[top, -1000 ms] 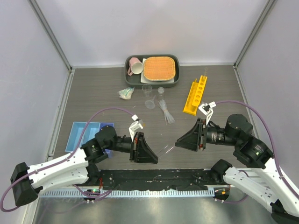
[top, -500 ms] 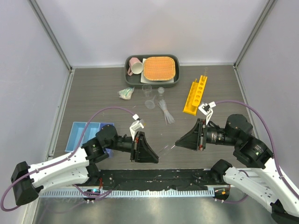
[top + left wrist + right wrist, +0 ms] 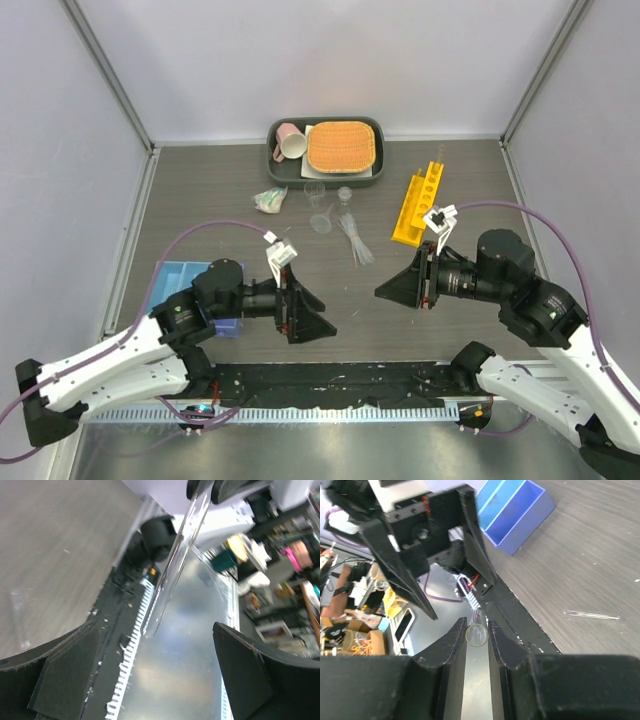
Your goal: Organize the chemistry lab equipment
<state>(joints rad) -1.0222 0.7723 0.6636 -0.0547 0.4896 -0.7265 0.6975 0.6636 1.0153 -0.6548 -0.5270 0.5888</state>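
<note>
A dark wood-grain table (image 3: 220, 200) sits inside a booth of pale walls (image 3: 300, 60) with metal corner posts (image 3: 110, 75). A toothed metal rail (image 3: 330, 412) runs along the near edge by the arm bases.

The two grippers face each other, tip to tip, above that near edge. The right gripper (image 3: 476, 625) is clamped on a thin glass tube (image 3: 173, 567). The tube sticks out past its fingertips into the gap of the left gripper (image 3: 314, 318), whose jaws are spread wide and stand apart from the tube.

Behind the left gripper lies the blue tray (image 3: 175, 285), its right end hidden by the left arm (image 3: 130, 350). Well off the right gripper's far side are the yellow rack (image 3: 418, 207), a bundle of clear pipettes (image 3: 355, 242) and small clear beakers (image 3: 322, 222), too glassy to count surely.

A thin clear piece (image 3: 592, 615) lies flat on the table; whether it is a tube or a pipette cannot be told. Past the table edge, the wrist views show only blurred room clutter (image 3: 280, 555).
</note>
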